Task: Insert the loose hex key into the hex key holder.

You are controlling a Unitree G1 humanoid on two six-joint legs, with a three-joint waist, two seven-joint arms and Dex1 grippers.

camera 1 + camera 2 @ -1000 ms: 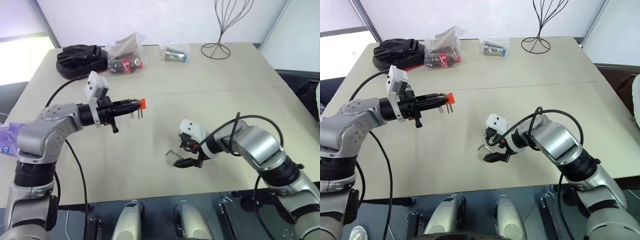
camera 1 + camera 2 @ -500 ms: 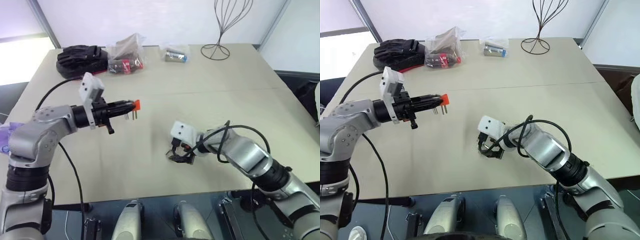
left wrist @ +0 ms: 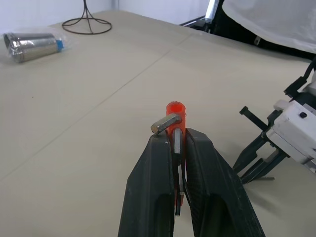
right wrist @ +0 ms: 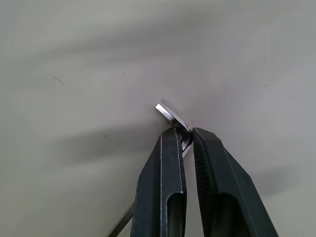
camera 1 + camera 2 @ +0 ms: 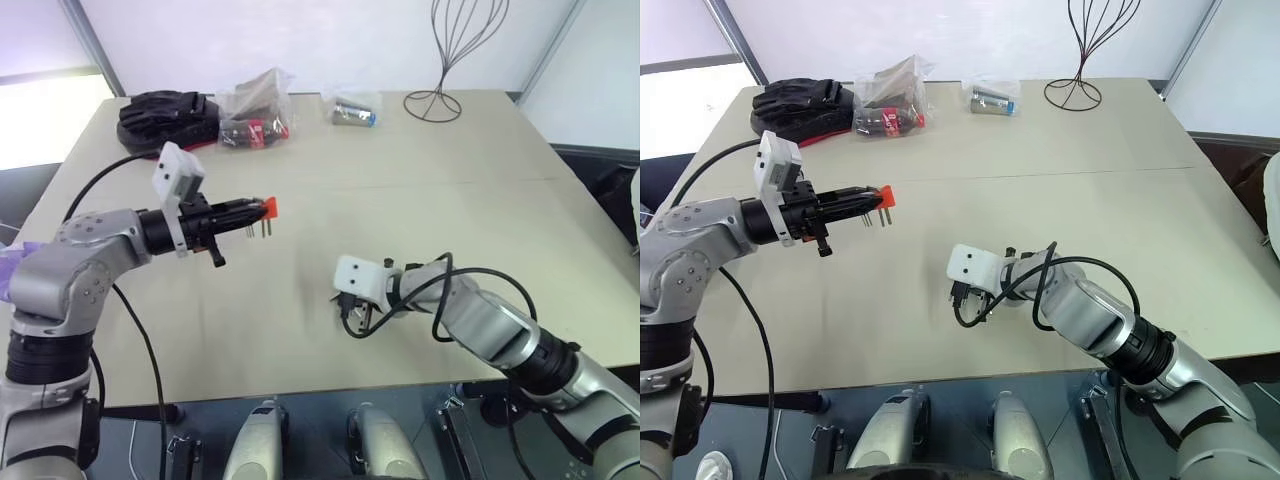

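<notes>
Near table centre, front half: right gripper (image 4: 183,140) is down at the tabletop (image 5: 420,190), fingers pinched narrow on the loose hex key (image 4: 170,115). Right wrist view shows the grip clearly: the short bent end of the key sticks out past the fingertips, the long leg runs back beside the fingers, and the key lies at or just above the table surface; can't tell which. Head views don't resolve that. There the right gripper (image 5: 352,315) is mostly hidden behind its white wrist cam block (image 5: 360,281) and the key is too small to pick out.

Left gripper (image 5: 252,209) is up off the table at approx 10 o'clock from the right one, well apart, pointing roughly level toward table centre. It's clamped on the hex key holder (image 5: 268,208), orange end poking out past the tips. Head views show a couple of short grey keys hanging down from the holder. Left wrist view adds detail: holder (image 3: 176,116) sits squeezed between the two black fingers (image 3: 157,182), one grey key end jutting sideways near the orange tip. Same view also catches the right gripper's fingertips touching down on the table at approx 3 o'clock from the holder.

Far side of table, 12 o'clock: black bag (image 5: 165,108), clear bag w/ red items (image 5: 255,108), bagged metal can (image 5: 352,110), wire stand (image 5: 452,60).
</notes>
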